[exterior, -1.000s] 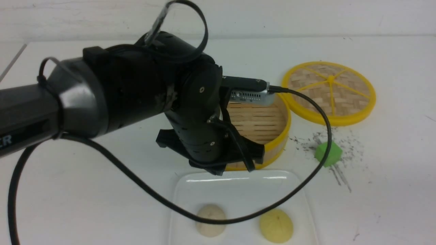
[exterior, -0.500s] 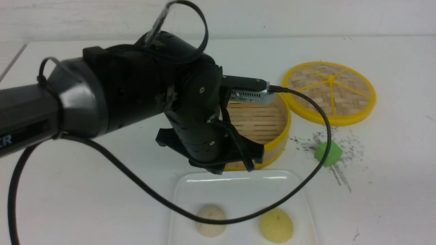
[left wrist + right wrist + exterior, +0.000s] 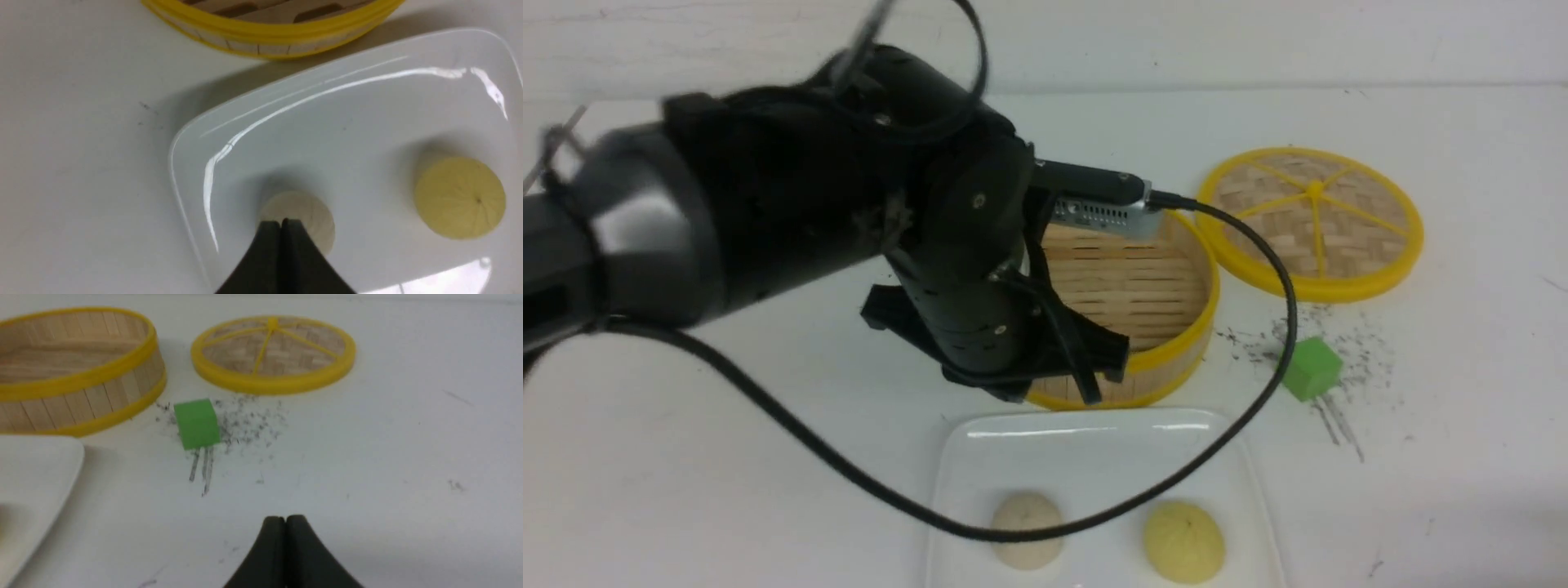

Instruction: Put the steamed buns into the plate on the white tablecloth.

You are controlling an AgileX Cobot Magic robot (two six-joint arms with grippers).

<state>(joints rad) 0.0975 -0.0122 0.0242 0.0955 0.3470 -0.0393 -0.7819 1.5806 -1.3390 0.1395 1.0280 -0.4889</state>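
Two steamed buns lie apart in the glossy white plate [image 3: 1094, 445] on the white tablecloth [image 3: 727, 490]: an off-white one [image 3: 1027, 531] on the left and a pale yellow one [image 3: 1183, 552] on the right. My left arm hangs above the plate's far edge. In the left wrist view my left gripper [image 3: 281, 222] is shut and empty, above the off-white bun [image 3: 304, 206], with the yellow bun [image 3: 459, 198] off to one side. My right gripper [image 3: 285, 518] is shut and empty over bare tablecloth and is out of the front view.
Just behind the plate stands a yellow-rimmed bamboo steamer basket [image 3: 1168, 327] with nothing visible inside. Its woven lid [image 3: 1311, 222] lies flat to the right of it. A green cube [image 3: 1312, 368] sits among dark specks right of the basket. A black cable [image 3: 849, 465] loops across the plate.
My left arm has shifted to the left, and more of the basket's inside shows. Both buns, the plate and the cube have stayed put.
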